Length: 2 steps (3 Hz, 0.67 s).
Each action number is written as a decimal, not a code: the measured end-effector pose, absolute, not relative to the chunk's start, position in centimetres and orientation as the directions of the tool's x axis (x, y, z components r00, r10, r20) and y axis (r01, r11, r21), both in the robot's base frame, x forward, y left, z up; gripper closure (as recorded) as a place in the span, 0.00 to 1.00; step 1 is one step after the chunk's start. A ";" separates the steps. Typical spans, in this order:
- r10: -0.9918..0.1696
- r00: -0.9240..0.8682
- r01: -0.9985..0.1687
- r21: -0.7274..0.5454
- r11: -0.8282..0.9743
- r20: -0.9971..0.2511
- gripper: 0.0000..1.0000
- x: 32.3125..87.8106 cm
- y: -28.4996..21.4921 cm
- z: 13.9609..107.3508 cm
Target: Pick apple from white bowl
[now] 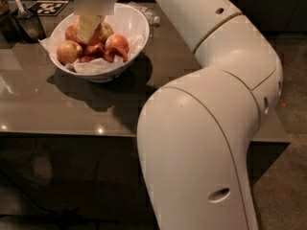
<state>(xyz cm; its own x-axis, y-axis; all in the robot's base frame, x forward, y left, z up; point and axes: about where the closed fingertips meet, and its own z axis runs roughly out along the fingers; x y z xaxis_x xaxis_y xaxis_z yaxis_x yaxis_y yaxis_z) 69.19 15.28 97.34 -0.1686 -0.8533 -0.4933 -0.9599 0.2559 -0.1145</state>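
Observation:
The white bowl (136, 20) stands on the dark glossy table at the upper left, lined with crumpled white paper and holding several apples. The apple (69, 51), pale orange-pink with a yellowish blush, lies at the bowl's front left. An orange-red apple (118, 44) lies at the front right, with darker red apples (94, 50) between them. My gripper (88, 29) hangs over the bowl's middle, its pale tip above the rear apples, just behind and to the right of the apple. It hides part of the apples behind it.
My white arm (216, 104) fills the right foreground and reaches back over the table. A black-and-white marker tag (48, 7) and a dark container with a utensil (25, 23) are at the far left. A clear plastic bottle (149, 14) lies behind the bowl. The table's front edge (72, 133) runs across the middle.

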 end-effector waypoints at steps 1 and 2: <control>-0.844 -0.138 -0.952 -0.165 0.257 -0.518 1.00 68.1 15.5 101.6; -0.844 -0.136 -0.952 -0.167 0.256 -0.520 1.00 68.0 15.5 101.7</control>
